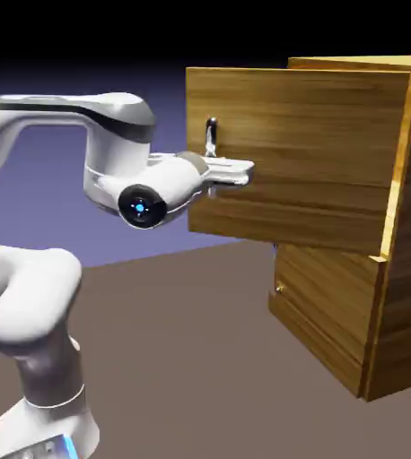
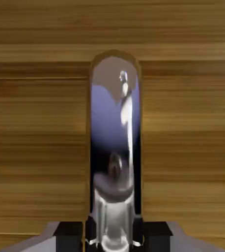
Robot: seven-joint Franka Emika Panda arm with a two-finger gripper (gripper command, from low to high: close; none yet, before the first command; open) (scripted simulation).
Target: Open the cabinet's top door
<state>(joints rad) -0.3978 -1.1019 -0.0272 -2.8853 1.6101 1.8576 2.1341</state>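
Exterior view: the top door [image 1: 299, 157] stands swung outward from the cabinet [image 1: 406, 242], above the lower panel [image 1: 321, 309]; the arm [image 1: 119, 148] reaches its outer face. Hand view: the fingers [image 2: 113, 235] are closed on the silver bar handle [image 2: 115, 128], mounted on the top door.

A rendered simulation scene: robot arm [image 1: 119, 170], wooden cabinet [image 1: 406, 314], plain blue-violet backdrop [image 1: 146, 251].

Open air lies below the swung-out top door [image 1: 299, 161]; the door blocks passage across its width.
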